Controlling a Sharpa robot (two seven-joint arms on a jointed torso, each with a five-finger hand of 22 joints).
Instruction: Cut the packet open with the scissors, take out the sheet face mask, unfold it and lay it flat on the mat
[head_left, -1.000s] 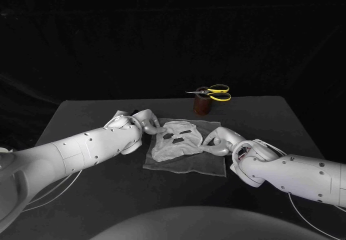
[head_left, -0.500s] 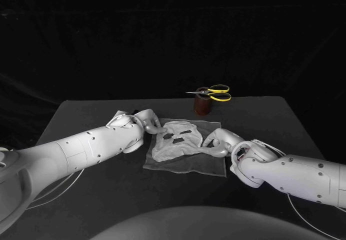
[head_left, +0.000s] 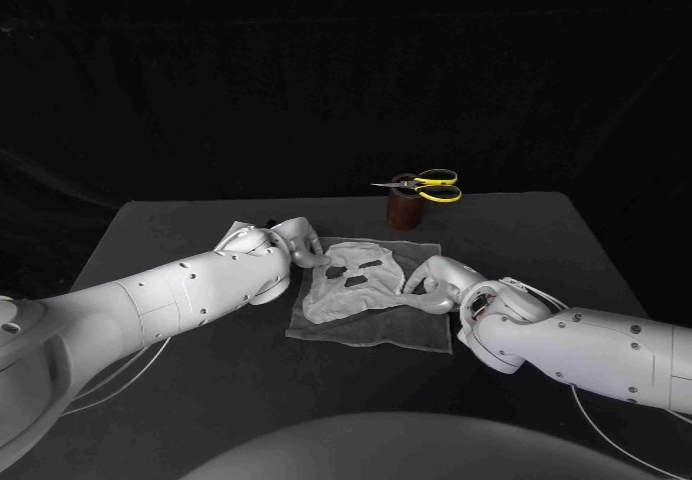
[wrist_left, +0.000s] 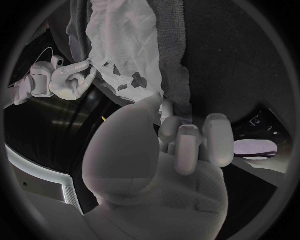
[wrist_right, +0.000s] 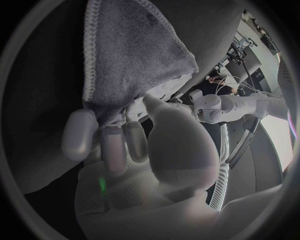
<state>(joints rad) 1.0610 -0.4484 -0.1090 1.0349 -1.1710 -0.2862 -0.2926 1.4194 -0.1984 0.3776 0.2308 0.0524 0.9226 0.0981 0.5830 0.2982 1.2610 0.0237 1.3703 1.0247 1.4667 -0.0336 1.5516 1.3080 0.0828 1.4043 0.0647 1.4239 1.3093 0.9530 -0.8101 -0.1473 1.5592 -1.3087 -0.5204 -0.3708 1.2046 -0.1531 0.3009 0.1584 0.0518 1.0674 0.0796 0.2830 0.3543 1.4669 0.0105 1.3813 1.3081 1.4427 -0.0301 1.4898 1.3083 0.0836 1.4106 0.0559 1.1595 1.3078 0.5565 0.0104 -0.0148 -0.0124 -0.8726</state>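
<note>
Left hand (head_left: 299, 243), right hand (head_left: 430, 279) — grips on sheet face mask (head_left: 368, 292) edges

A brown cup (head_left: 405, 212) stands near the black table's (head_left: 534, 235) far edge

The black table (head_left: 173, 330) is carrying a grey cloth mat (head_left: 368, 330), which is lying flat just past the table's middle, toward 12 o'clock. The mat's stitched hem is resting straight on the dark top, and the sheet face mask (head_left: 361, 280) is lying spread out on the cloth. At 12 o'clock from the mat, near the far edge, a brown cylindrical holder (head_left: 405, 209) is standing upright on the table. At about 10 o'clock from the mat a pale, flat oblong thing (wrist_left: 256, 148) is lying on the table, possibly a packet, though it is too blurred to tell.
</note>
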